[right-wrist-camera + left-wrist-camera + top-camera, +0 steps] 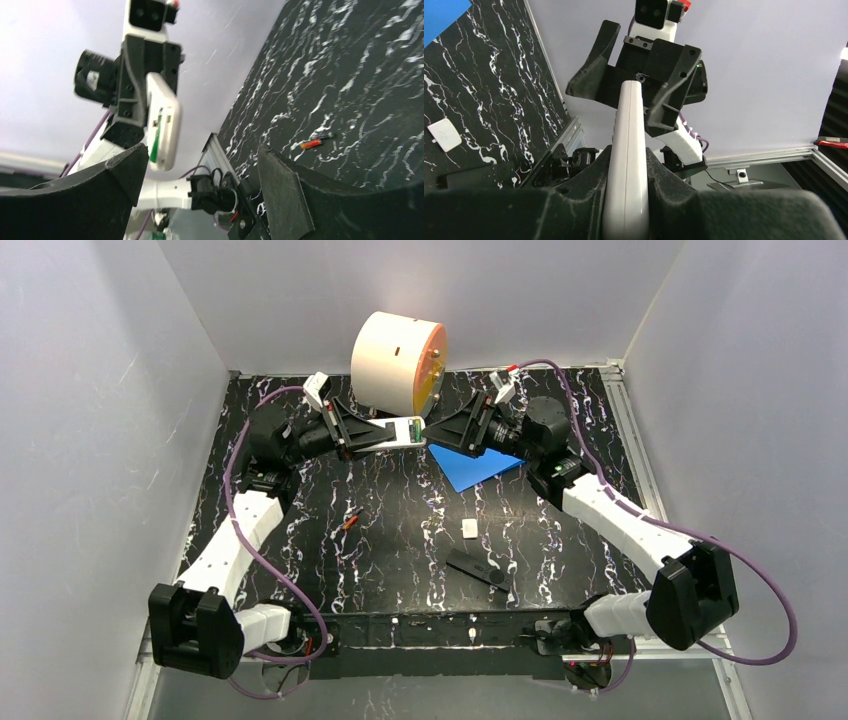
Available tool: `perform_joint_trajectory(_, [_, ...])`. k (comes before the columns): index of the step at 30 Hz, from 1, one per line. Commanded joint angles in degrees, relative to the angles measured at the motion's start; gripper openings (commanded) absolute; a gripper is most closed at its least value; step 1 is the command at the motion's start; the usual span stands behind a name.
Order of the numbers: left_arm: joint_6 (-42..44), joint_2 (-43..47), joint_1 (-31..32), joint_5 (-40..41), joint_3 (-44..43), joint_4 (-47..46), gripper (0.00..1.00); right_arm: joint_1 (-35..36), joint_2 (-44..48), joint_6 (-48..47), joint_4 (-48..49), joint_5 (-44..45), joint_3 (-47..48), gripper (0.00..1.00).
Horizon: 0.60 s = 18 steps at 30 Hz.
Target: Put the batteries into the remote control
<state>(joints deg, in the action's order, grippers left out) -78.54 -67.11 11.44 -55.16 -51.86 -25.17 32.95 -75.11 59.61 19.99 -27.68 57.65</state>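
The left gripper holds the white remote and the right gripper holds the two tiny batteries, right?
No: the left gripper does hold the white remote, but the two tiny batteries lie on the black marbled table, as the right wrist view shows.

Top external: looks down from high behind both arm bases, far enough to take in the whole table (pixel 400 540). Left wrist: sits very close, sighting along the remote control (pixel 628 150) toward the right side. Right wrist: faces back the opposite way, close. Shares that remote across all three; shares the batteries (pixel 315 142) with the top view.
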Motion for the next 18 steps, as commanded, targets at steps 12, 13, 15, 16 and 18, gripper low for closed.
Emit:
perform_joint_trajectory(12, [1.92,0.07,-0.02,-5.36,-2.64,-1.58,0.0,0.07,-2.54,3.75,9.2,-9.89,1.67,0.73])
perform_joint_trajectory(13, [1.98,0.08,-0.02,-5.33,-2.69,-1.61,0.0,0.03,-2.88,3.8,8.99,-10.28,1.91,0.71])
perform_joint_trajectory(15, [1.84,0.06,-0.02,-5.4,-2.72,-1.6,0.0,0.01,-3.34,3.46,8.43,-11.01,2.33,0.67])
perform_joint_trajectory(16, [1.85,-0.01,-0.02,-5.44,-2.79,-1.62,0.0,0.01,-3.52,3.33,8.4,-11.39,2.42,0.65])
perform_joint_trajectory(18, [1.82,-0.12,-0.02,-5.68,-2.9,-1.6,0.0,0.02,-3.8,3.24,8.08,-11.59,2.6,0.6])
